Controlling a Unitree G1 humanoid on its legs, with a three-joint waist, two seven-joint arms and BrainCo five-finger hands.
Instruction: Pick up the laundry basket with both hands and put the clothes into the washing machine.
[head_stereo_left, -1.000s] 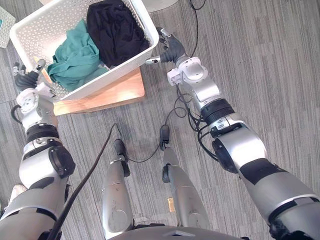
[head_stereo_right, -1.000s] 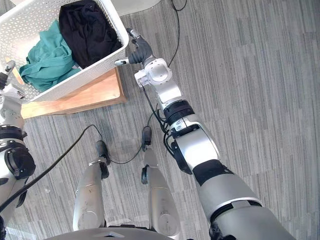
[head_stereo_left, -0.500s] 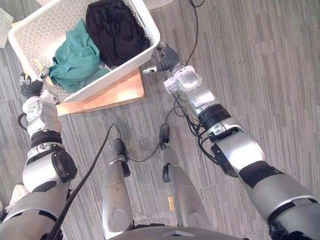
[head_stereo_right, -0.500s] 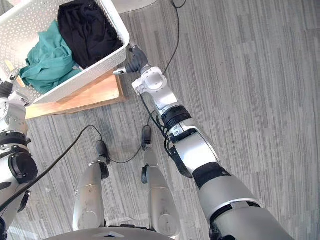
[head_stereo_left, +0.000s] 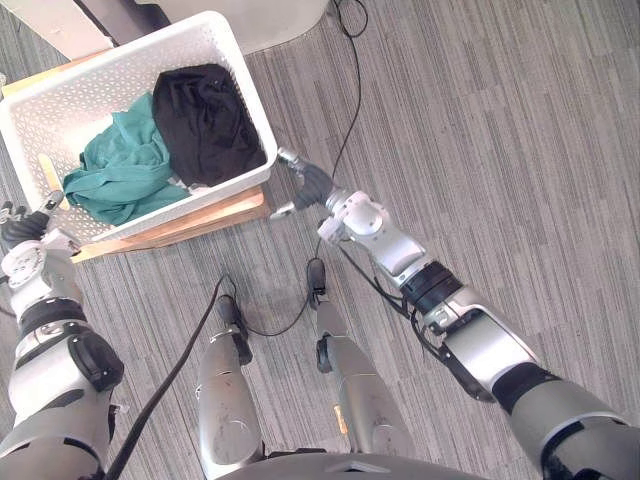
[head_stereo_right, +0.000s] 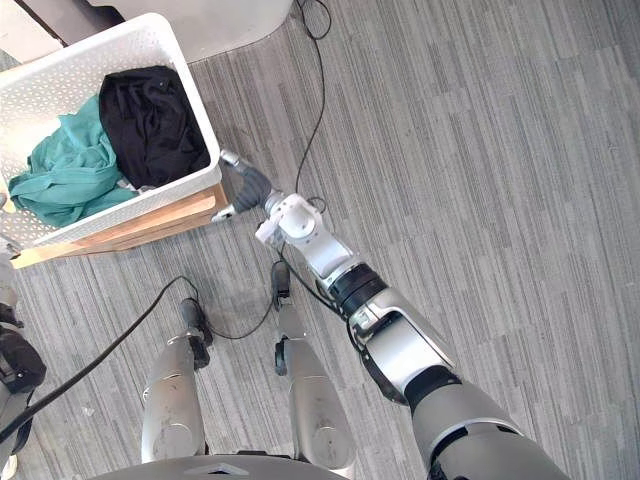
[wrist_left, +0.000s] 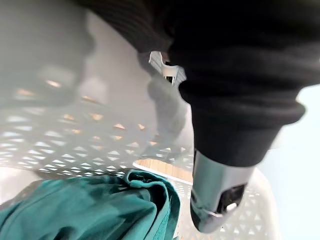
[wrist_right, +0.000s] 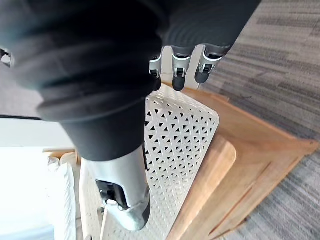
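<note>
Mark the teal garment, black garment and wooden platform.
teal garment (head_stereo_left: 120, 180), left eye view, middle of cloth
black garment (head_stereo_left: 205, 135), left eye view, centre of heap
wooden platform (head_stereo_left: 220, 212), left eye view, front edge

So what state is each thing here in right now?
laundry basket: upright on the wooden board, not lifted
teal garment: crumpled in the basket
black garment: crumpled beside it, in the basket
right hand: open, at the basket's end
left hand: at the opposite end, grip unclear
</note>
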